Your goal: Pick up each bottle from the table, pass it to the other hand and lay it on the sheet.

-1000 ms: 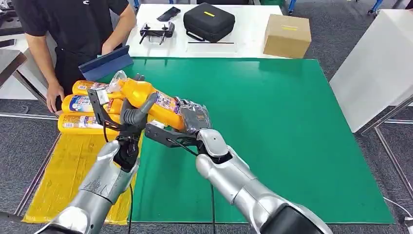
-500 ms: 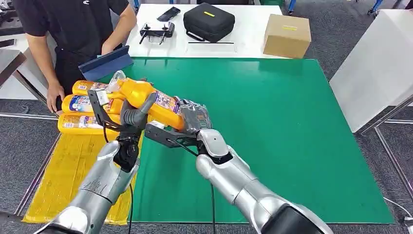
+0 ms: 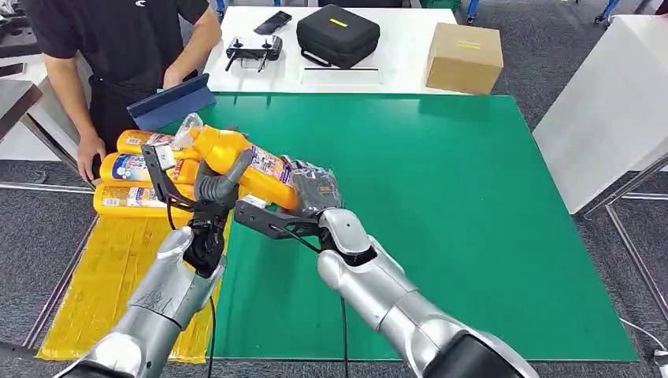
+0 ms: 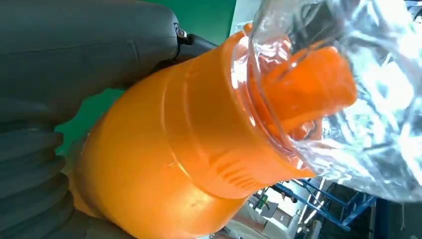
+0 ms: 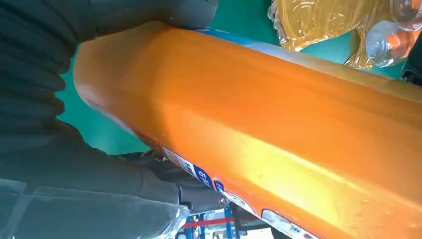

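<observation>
Fingers of both the left hand (image 3: 217,183) and the right hand (image 3: 315,189) wrap the orange bottle (image 3: 236,161), held tilted above the green table's (image 3: 441,205) edge, its cap under clear plastic, beside three bottles (image 3: 134,169) lying on the yellow sheet (image 3: 102,276).

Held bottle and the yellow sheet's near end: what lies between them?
In the head view, the left arm crosses between the held bottle and the bare near part of the yellow sheet.

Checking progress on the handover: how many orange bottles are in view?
4. One bottle is held between the left hand and the right hand above the green mat. Three lie side by side at the yellow sheet's far end. More may be hidden.
</observation>
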